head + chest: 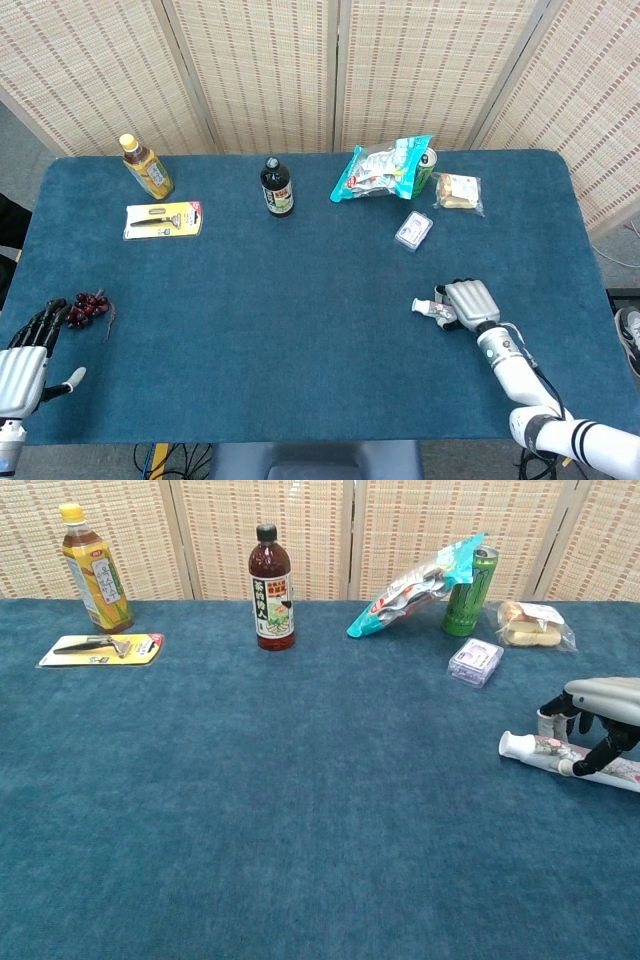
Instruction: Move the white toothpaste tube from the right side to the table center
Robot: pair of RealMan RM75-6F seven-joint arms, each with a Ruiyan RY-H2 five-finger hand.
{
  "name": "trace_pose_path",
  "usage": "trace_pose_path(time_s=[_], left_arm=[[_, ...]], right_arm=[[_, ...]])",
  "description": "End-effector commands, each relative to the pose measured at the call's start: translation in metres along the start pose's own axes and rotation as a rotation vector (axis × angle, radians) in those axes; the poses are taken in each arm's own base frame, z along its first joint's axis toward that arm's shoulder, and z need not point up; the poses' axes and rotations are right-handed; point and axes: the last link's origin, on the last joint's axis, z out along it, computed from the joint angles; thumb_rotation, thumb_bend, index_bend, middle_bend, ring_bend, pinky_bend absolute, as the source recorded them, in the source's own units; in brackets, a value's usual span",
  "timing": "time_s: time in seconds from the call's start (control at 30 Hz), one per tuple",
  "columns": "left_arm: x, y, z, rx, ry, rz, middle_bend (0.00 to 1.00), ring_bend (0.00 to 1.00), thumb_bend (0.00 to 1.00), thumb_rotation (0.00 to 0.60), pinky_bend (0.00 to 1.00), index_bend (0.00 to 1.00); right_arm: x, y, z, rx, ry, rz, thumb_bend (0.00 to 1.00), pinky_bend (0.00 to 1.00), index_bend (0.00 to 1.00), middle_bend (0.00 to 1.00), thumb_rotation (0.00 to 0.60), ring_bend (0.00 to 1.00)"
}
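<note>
Right robot hand (598, 708) arches over the white toothpaste tube (545, 750), fingers gripping it, near the desk's (300, 330) right edge; wide bare blue cloth lies open toward centre.

Head view: high, looking down, whole table (250, 330). Chest view: low, near tabletop, facing screen; shares far-edge items.

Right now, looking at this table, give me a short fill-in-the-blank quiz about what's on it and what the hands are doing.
1. The right hand is closed around the white ____ lying flat on the table.
2. The dark bottle has a ____ cap.
3. The bag of snacks leans against a green ____.
4. The left hand lies next to a bunch of ____.

Missing words: toothpaste tube; black; can; grapes
</note>
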Motion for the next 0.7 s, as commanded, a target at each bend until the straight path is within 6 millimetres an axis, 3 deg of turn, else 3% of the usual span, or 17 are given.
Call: trace_pose_path(time_s=[0.03, 0.33, 0.7], left_arm=[[0.001, 0.001, 0.002, -0.012, -0.003, 0.005, 0.02, 0.08, 0.19, 0.6, 0.15, 0.04], [0.017, 0.013, 0.024, -0.109, -0.023, 0.029, 0.02, 0.08, 0.19, 0.6, 0.15, 0.05], [0.048, 0.042, 0.08, -0.32, -0.066, 0.037, 0.09, 0.15, 0.19, 0.6, 0.19, 0.08]], right_arm=[[0.003, -0.005, 0.001, 0.02, 0.0, -0.013, 0.66, 0.41, 0.58, 0.57, 0.6, 0.44], [0.025, -0.023, 0.006, 0.104, -0.03, -0.033, 0.87, 0.48, 0.64, 0.61, 0.6, 0.53], [0.088, -0.059, 0.015, 0.266, -0.119, -0.004, 0.98, 0.51, 0.66, 0.63, 0.6, 0.55]])
